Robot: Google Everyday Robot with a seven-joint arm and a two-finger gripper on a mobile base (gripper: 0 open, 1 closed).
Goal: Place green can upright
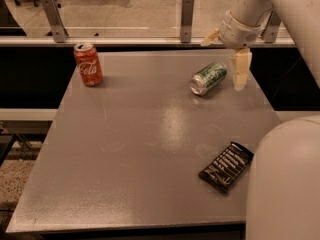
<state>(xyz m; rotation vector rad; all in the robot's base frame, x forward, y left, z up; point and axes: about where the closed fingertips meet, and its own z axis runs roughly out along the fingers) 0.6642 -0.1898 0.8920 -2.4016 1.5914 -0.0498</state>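
The green can (208,77) lies on its side on the grey table (150,149), at the far right, with its silver end turned toward the front left. My gripper (241,73) hangs from the white arm just to the right of the can, close beside it and a little above the table. It holds nothing that I can see.
A red Coca-Cola can (88,64) stands upright at the far left of the table. A black snack packet (226,166) lies flat near the front right. A glass barrier with metal posts (187,13) runs behind the table. The arm's white body (285,184) fills the bottom right.
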